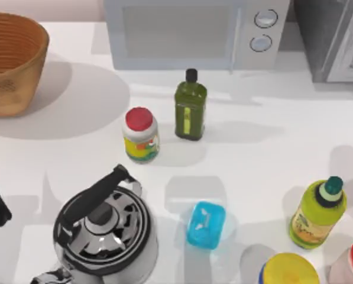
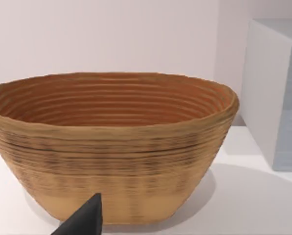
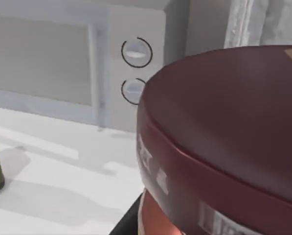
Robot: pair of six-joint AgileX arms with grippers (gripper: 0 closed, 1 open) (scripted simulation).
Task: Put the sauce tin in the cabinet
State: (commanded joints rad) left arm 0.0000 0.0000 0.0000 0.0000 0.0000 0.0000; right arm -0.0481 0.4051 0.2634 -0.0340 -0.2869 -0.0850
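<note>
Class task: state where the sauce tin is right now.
The sauce tin looms close in the right wrist view, its maroon top before the microwave knobs, with the cabinet behind it.

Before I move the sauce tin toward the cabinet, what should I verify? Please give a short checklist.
1. Sauce tin close to right wrist camera: ok.
2. Right pincer holding it securely: cannot tell.
3. Cabinet door open: cannot tell.
4. Dark green bottle stands away from cabinet front: ok.
5. Left pincer parked at table's left, facing basket: ok.
</note>
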